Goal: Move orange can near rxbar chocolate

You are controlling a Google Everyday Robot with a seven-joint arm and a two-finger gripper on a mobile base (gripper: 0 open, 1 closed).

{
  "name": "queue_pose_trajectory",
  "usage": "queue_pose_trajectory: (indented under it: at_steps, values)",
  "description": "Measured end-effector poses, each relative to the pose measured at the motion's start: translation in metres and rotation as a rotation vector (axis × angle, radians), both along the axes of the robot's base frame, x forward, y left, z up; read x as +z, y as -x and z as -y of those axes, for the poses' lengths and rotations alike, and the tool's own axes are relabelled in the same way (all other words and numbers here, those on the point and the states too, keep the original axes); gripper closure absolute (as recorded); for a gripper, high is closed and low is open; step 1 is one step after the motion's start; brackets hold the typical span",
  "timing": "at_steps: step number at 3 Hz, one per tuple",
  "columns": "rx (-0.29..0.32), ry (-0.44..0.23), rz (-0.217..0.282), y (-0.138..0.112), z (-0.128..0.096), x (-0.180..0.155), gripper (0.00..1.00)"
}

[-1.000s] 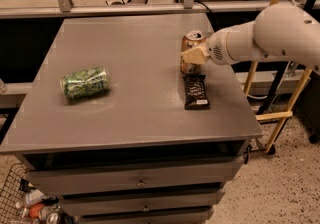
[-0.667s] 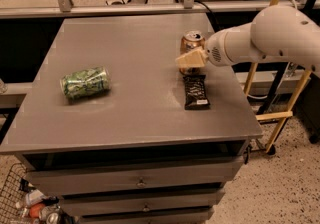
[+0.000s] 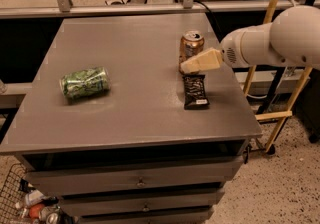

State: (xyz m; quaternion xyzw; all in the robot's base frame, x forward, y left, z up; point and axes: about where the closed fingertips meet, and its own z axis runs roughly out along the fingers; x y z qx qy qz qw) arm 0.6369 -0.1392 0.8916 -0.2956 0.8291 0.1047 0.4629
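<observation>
The orange can [image 3: 192, 43] stands upright on the grey table [image 3: 130, 43] near its right edge, silver top and pull tab showing. The rxbar chocolate [image 3: 195, 90], a flat dark wrapper with white lettering, lies just in front of the can, almost touching it. My gripper [image 3: 189, 63] reaches in from the right on the white arm [image 3: 280, 38]. It sits at the can's lower front, right above the bar's far end. Its cream tip overlaps the can.
A green patterned can [image 3: 85, 83] lies on its side at the table's left. Drawers [image 3: 140, 183] sit below the tabletop. A yellow wooden frame [image 3: 272, 113] stands to the right of the table. A wire basket with clutter [image 3: 30, 205] is at the lower left.
The arm has drawn back slightly to the right. The orange can stays upright in the same spot behind the bar. The green can has not moved.
</observation>
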Motion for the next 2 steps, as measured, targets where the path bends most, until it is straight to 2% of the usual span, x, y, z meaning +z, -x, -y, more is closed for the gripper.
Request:
queue_pose_trajectory:
  at_steps: [1,2]
  values:
    - [-0.059,0.068,-0.011,0.032,0.046,0.009,0.00]
    - [-0.077,0.150,-0.087,0.062,0.085,0.009,0.00]
